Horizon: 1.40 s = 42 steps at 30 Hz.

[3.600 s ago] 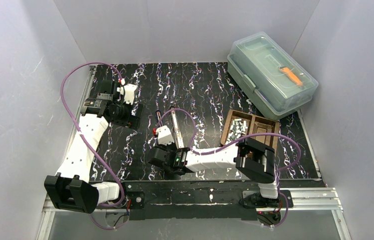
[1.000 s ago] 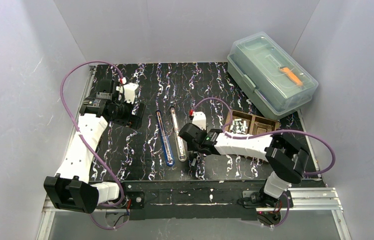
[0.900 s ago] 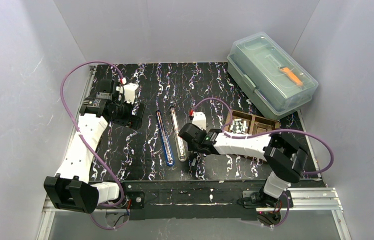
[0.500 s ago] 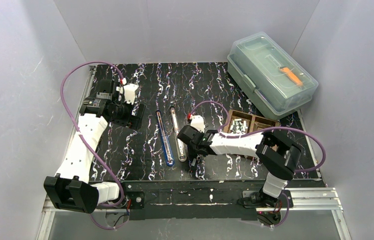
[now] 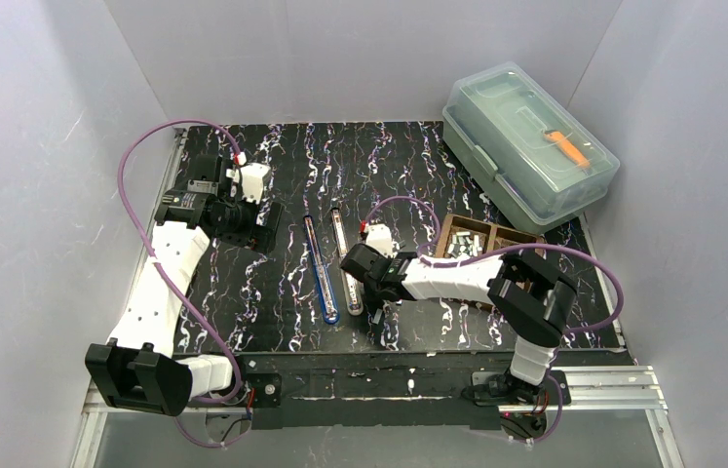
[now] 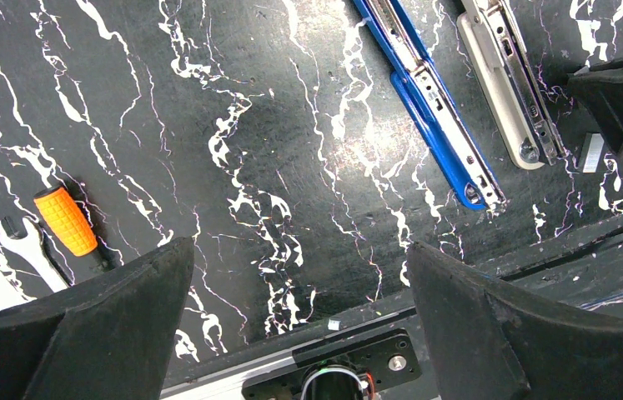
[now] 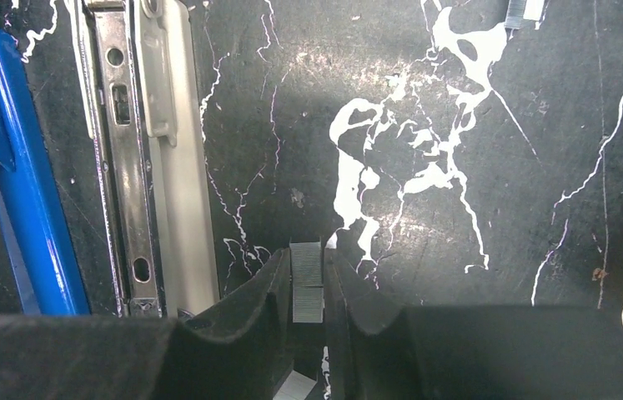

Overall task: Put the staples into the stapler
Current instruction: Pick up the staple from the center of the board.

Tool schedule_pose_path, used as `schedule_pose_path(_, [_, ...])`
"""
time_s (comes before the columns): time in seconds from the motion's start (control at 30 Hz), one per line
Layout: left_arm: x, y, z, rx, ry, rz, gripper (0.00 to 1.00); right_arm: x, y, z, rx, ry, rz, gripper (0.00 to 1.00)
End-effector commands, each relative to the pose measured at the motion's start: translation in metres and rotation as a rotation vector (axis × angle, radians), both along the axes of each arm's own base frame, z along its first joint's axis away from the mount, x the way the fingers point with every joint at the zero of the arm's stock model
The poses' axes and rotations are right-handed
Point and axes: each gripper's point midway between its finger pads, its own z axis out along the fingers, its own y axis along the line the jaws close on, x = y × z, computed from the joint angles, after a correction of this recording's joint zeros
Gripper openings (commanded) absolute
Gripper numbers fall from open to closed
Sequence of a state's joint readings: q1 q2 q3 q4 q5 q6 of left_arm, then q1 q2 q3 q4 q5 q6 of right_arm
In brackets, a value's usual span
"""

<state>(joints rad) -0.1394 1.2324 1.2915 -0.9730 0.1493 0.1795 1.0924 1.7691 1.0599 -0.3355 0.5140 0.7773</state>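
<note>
Staples: one short silvery-grey strip is pinched between the jaws of the black right gripper. The open cream-and-steel stapler channel lies just to its left, long axes parallel, so I'd call a short sideways carry. The left gripper, spread wide, hangs well apart.

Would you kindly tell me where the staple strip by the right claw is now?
In the right wrist view, the staple strip is held above the black table between the fingers of the right claw, close beside the cream stapler.
</note>
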Motion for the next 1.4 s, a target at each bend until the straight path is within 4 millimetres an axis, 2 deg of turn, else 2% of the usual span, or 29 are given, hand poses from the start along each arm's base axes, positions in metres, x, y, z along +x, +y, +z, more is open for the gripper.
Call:
schedule_pose_path(0.0, [-0.004,0.001,0.013,-0.004,-0.033,-0.004,0.98,0.014,0.006,0.011,0.005,-0.045,-0.011,0.3])
schedule_pose_path(0.27, [-0.004,0.001,0.013,-0.006,-0.031,-0.005,0.98,0.019,0.005,0.013,-0.005,-0.053,-0.014,0.3])
schedule_pose_path(0.67, [-0.004,0.002,0.015,0.001,-0.041,-0.003,0.98,0.019,0.008,0.016,0.009,-0.047,-0.018,0.12])
schedule_pose_path(0.77, [-0.004,0.002,0.014,-0.001,-0.038,-0.003,0.98,0.019,0.008,0.027,0.025,-0.065,-0.025,0.08])
schedule_pose_path(1.03, [-0.004,0.001,0.016,-0.007,-0.045,-0.006,0.98,0.008,0.022,0.086,0.099,-0.204,-0.031,0.02])
schedule_pose_path(1.17, [-0.005,0.001,0.015,-0.006,-0.041,-0.007,0.98,-0.001,0.029,0.101,0.121,-0.25,-0.037,0.01])
schedule_pose_path(1.37, [-0.005,0.001,0.017,-0.006,-0.045,-0.006,0.98,-0.012,0.042,0.106,0.137,-0.291,-0.031,0.01])
